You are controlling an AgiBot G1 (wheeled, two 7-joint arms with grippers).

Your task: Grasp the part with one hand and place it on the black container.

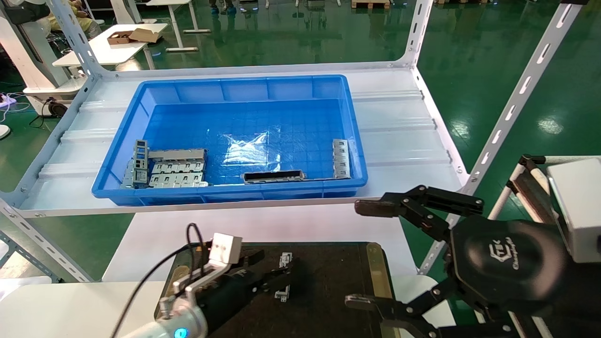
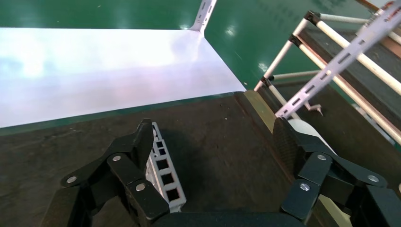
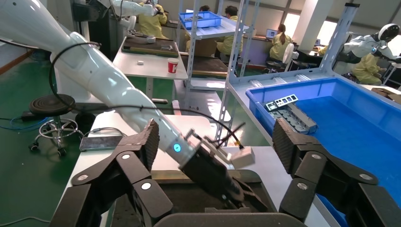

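The part point(image 1: 284, 277), a slim silver strip with square cutouts, lies on the black container point(image 1: 333, 286). My left gripper point(image 1: 271, 273) is open low over the container, and the part rests against the inner side of one finger. In the left wrist view the part point(image 2: 163, 168) sits beside that finger, with the other finger far off across the dark tray surface point(image 2: 222, 142). My right gripper point(image 1: 354, 253) is open and empty, held above the container's right edge.
A big blue bin point(image 1: 235, 122) stands on the white shelf behind. It holds grey tabbed plates point(image 1: 176, 171), a dark narrow bar point(image 1: 272, 177) and further silver strips point(image 1: 341, 158). White shelf posts point(image 1: 512, 108) rise at the right.
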